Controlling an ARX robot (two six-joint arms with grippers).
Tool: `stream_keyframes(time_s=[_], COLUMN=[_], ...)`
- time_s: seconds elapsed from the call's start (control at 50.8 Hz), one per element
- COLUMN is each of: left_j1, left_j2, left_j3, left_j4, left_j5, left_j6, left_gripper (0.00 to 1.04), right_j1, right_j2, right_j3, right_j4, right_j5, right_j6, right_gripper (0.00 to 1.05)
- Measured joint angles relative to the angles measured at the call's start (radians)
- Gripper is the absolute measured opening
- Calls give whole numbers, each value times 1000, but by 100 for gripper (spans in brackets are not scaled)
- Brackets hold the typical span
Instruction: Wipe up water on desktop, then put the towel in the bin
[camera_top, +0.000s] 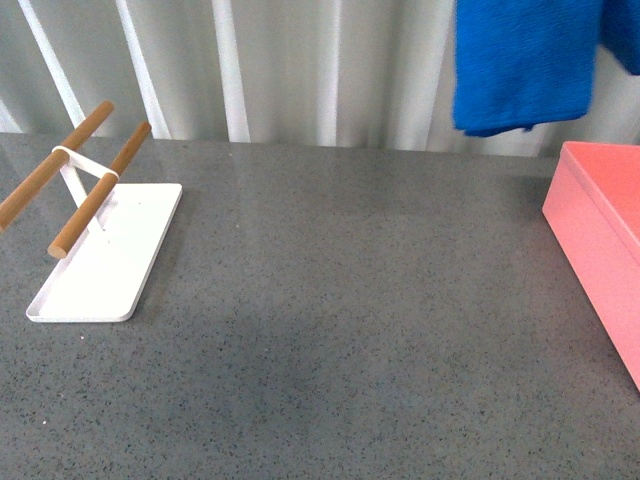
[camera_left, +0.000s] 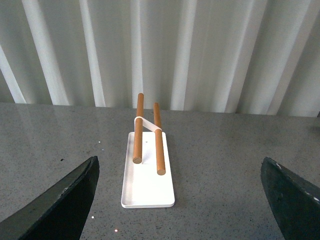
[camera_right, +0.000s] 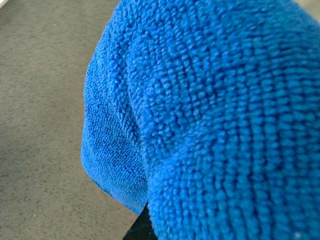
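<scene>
Front view gives me the towel (camera_top: 522, 62) hanging clear of the desktop (camera_top: 340, 300) at about one o'clock, its lower edge close to the far corner of the bin (camera_top: 600, 215). The bin sits at three o'clock, cut off by the frame edge. At nine o'clock the white tray (camera_top: 100, 270) carries two wooden rods (camera_top: 98, 190) on its stand.

On the right wrist view blue cloth (camera_right: 215, 120) fills nearly everything, so I cannot tell how the right gripper's jaws stand.

On the left wrist view the left gripper (camera_left: 179, 170) has its dark fingers (camera_left: 65, 205) spread wide, gripping nothing, with the tray (camera_left: 147, 192) dead ahead.
</scene>
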Motion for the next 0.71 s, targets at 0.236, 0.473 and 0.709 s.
stream_keyframes(time_s=[0.236,0.473,0.709], left_j1=[0,0,0], left_j2=[0,0,0], left_j3=[0,0,0], left_j4=[0,0,0], left_j5=[0,0,0], left_j6=[0,0,0], left_gripper=[98,98,98], right_j1=[-161,-269,-338], right_j2=[-116,-123,-98], right_j3=[-66,-190,-258], right_j4=[-12,42,99], right_j5=[192,199,185], right_j6=[36,67,80], right_gripper=[5,5,5])
